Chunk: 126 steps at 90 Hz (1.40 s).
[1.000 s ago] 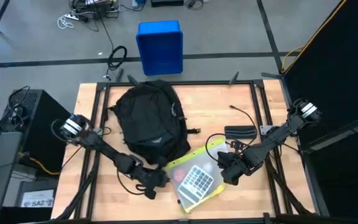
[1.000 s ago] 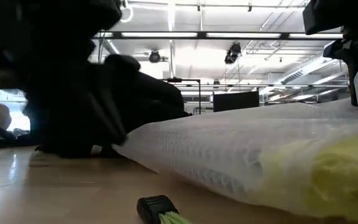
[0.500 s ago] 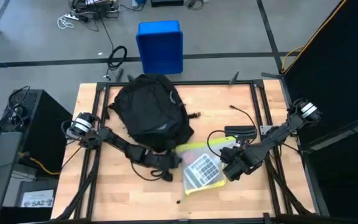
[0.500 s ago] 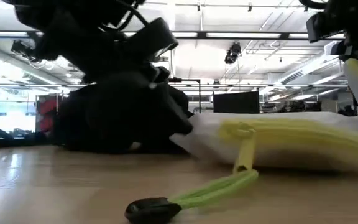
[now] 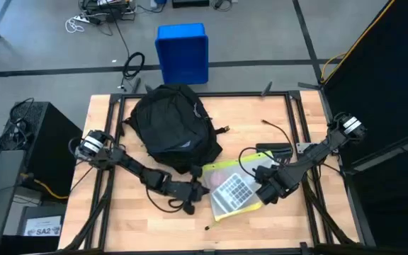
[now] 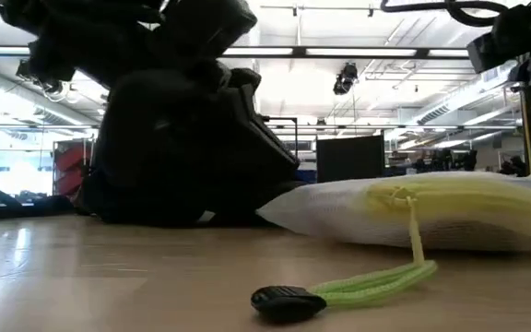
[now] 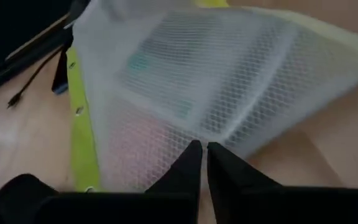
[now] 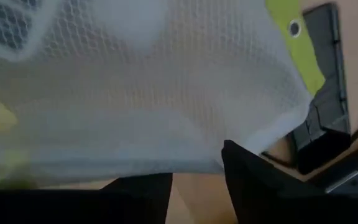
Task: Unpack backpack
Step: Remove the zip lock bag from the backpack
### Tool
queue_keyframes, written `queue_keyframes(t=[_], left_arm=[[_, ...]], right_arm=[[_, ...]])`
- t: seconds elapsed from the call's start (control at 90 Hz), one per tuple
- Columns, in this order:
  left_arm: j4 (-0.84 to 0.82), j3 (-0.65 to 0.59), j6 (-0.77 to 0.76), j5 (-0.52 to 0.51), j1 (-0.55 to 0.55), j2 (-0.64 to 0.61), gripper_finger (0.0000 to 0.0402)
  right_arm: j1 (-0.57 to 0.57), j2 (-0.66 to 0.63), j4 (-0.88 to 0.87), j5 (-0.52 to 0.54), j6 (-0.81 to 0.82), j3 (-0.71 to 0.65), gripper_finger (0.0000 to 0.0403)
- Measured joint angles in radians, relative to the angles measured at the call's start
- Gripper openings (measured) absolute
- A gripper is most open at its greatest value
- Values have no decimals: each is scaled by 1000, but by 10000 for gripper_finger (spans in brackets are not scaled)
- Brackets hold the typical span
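A: While the backpack is sitting at about eleven o'clock on the wooden surface, what is differing from half a second back?

B: The white mesh pouch with its lime-green edging is lying a little further toward three o'clock now, fully out and just touching the backpack's lower corner. Its green pull cord is trailing flatter across the boards, the black toggle resting further toward the pouch.

A: And the pincers?

B: The left pincer is sitting at the pouch's nine o'clock edge; in its wrist view the two fingers are standing nearly together, tips against the mesh, and I cannot tell whether any fabric is pinched between them. The right pincer is at the pouch's three o'clock edge, with mesh lying across its fingers; whether they are clamping it I cannot tell.

A: Anything around them?

B: A flat black device with a cable is lying at about two o'clock of the pouch, near the right arm. A blue bin is standing on the floor beyond the twelve o'clock edge.

A: What is the pouch holding?

B: A keypad-like item is showing through the mesh, beside something pinkish.
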Motion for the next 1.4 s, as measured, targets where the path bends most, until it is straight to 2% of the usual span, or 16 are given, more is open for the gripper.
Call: queue_keyframes(t=[0.211,0.489,0.656,0.856,1.011,1.189,1.278,1.4], left_arm=[[5,0,53,40,-23,0,25],[8,9,100,74,-23,4,121],[5,9,132,14,-21,27,173],[36,8,190,-49,-18,62,203],[50,10,231,-143,-7,86,208],[97,11,228,-147,13,114,201],[115,10,228,-148,15,116,175],[134,10,231,-152,15,118,106]], right_arm=[[3,0,-4,10,4,0,113],[2,0,-3,29,-4,0,116],[-3,0,3,51,-5,0,113],[-14,0,56,76,-27,0,118],[-35,0,174,90,-104,0,117],[-69,0,254,90,-203,1,114],[-80,0,242,90,-223,1,114],[-83,0,208,90,-234,12,114]])
